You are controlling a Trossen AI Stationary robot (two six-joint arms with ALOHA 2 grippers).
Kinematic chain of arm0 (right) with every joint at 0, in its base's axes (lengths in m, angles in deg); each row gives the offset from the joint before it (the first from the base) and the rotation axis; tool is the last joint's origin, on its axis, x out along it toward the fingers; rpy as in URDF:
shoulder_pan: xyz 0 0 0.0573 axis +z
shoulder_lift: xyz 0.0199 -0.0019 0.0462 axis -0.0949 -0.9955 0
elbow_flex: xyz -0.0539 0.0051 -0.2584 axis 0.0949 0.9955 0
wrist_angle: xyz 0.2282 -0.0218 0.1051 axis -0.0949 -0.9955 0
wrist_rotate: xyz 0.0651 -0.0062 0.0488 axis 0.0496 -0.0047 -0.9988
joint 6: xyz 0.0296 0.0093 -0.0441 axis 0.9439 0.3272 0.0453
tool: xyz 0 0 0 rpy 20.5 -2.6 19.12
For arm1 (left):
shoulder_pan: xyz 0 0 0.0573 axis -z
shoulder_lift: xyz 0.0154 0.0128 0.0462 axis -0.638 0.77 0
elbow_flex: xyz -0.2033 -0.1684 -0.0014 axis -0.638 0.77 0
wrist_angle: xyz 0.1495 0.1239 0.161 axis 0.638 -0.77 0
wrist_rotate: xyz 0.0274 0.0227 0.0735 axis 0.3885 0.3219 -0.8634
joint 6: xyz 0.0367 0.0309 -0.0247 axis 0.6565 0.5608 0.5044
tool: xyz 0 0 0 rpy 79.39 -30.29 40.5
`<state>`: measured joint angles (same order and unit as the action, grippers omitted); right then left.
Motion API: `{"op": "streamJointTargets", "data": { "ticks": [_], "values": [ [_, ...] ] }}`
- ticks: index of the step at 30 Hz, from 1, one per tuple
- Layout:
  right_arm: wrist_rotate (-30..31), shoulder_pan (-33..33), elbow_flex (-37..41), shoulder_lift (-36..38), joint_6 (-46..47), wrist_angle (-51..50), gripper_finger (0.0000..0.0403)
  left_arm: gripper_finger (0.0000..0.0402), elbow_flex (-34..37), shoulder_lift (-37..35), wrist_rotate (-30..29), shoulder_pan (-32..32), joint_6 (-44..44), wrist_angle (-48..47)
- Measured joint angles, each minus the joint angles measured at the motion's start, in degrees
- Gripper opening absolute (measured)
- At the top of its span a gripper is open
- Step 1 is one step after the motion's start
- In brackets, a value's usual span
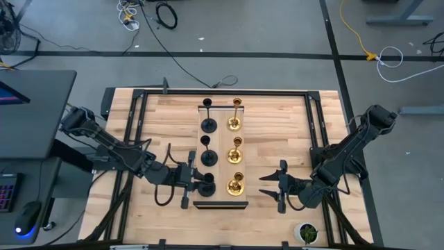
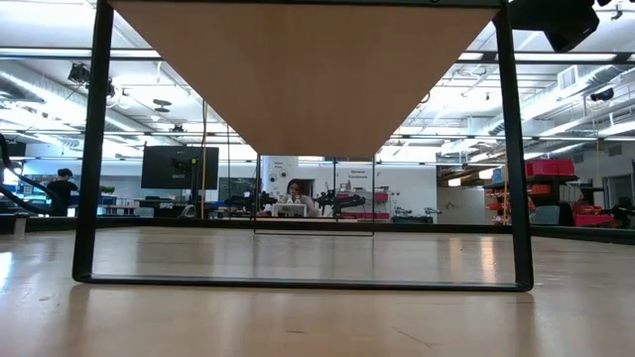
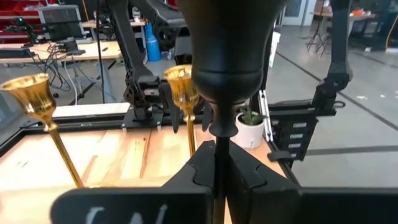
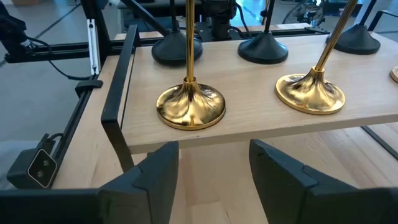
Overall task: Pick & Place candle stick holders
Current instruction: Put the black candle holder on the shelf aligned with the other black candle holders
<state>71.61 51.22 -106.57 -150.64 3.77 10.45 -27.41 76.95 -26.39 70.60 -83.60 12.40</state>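
The left claw (image 1: 195, 178) is clamped on the stem of the nearest black candlestick (image 1: 206, 183), which seems to stand on the pale board (image 1: 221, 149). The right claw (image 1: 270, 185) waits half open just right of the nearest gold candlestick (image 1: 236, 185) on the desk (image 1: 277, 132).

Gold candle stick holders (image 4: 190, 107) gleam like polished metal — the black ones (image 4: 177, 48) look matt; the desk (image 1: 277, 132) is pale, smooth wood.
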Motion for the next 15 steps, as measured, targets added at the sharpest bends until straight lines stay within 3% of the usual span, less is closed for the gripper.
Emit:
{"op": "streamJointTargets", "data": {
  "ticks": [5,15],
  "values": [
    [0.0,0.0,0.0,0.0,0.0,0.0,0.0196,0.0011,0.0,0.0,1.3,0.0,0.0,0.3],
    [0.0,0.0,0.0,0.0,0.0,0.0,0.0196,0.0041,0.0,0.0,2.2,0.0,-0.1,0.4]
  ]
}}
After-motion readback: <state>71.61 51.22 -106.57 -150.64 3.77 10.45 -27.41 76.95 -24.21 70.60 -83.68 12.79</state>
